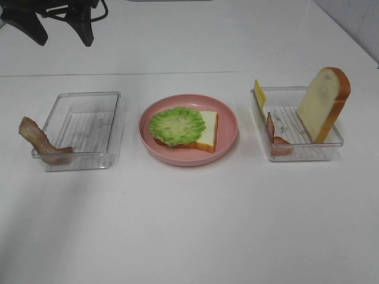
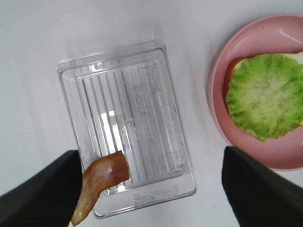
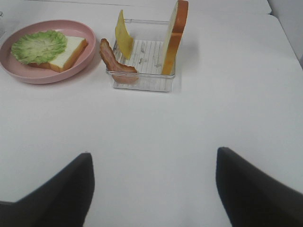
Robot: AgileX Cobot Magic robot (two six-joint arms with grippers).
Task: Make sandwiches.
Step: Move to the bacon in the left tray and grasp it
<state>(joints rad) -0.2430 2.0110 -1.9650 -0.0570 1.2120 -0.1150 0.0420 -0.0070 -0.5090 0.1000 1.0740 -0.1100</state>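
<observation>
Dark fingers (image 2: 42,194) of the left jaws are filling the nearest corners of my wrist view, standing spread wide and pinching nothing. The right jaws are gaping likewise over bare desk (image 3: 156,118), well short of anything.

Just beyond the left jaws a bacon strip (image 2: 102,182) is draping over the rim of the left tray (image 2: 71,85), one end lying inside and the other poking up outside. Whether it is brushing a finger I cannot tell. That tray is holding nothing else. I am judging the strip light, thin and rubbery, so I am planning to pinch it across its raised part, clear of the plastic.

Further out, the pink plate (image 1: 189,161) is carrying the started sandwich. A bread slice (image 1: 208,133) is lying flat with a lettuce leaf (image 1: 176,125) covering most of it and something reddish peeking out beneath.

Farthest off, the right tray (image 1: 296,157) is holding three pieces:
- a cheese square (image 1: 259,94) leaning on its wall
- a second bacon strip (image 1: 273,133) propped against the rim
- a second bread slice (image 1: 323,103) standing on edge, bulky but probably light, best taken across its flat faces
</observation>
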